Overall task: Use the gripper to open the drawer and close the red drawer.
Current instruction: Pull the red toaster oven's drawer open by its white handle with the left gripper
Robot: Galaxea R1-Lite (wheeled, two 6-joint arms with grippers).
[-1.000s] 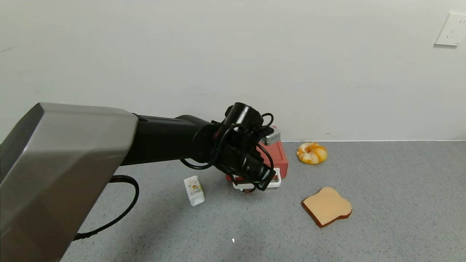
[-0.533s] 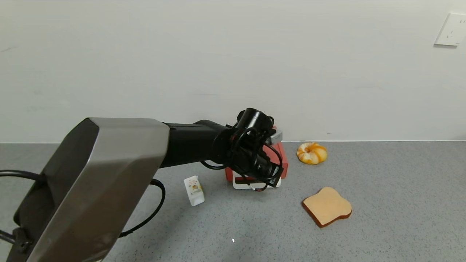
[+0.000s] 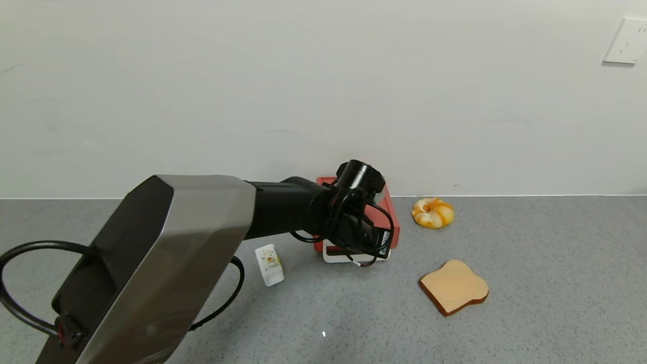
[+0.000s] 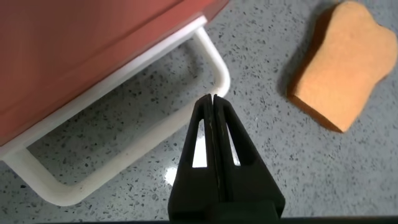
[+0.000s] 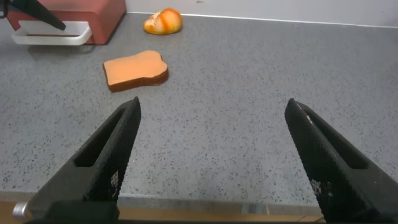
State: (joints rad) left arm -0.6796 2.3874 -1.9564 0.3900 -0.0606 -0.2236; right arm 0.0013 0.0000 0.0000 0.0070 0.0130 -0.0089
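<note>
The red drawer (image 3: 386,215) stands by the back wall, its white loop handle (image 3: 336,258) lying on the grey table in front of it. My left gripper (image 3: 371,248) hangs over the handle's right end. In the left wrist view the left gripper (image 4: 212,98) is shut and empty, its fingertips right at the handle's (image 4: 219,78) rounded corner, beside the red drawer front (image 4: 81,50). I cannot tell whether they touch. My right gripper (image 5: 213,104) is open and empty, low over the table's front edge.
A small white carton (image 3: 269,264) stands left of the drawer. A bread slice (image 3: 454,286) lies to the front right and a yellow bun (image 3: 432,212) behind it. A wall socket (image 3: 627,41) is at the upper right.
My left arm has swung to the right and dropped. Its gripper has moved right and down onto the drawer's handle. The drawer, carton, bread and bun have not moved.
</note>
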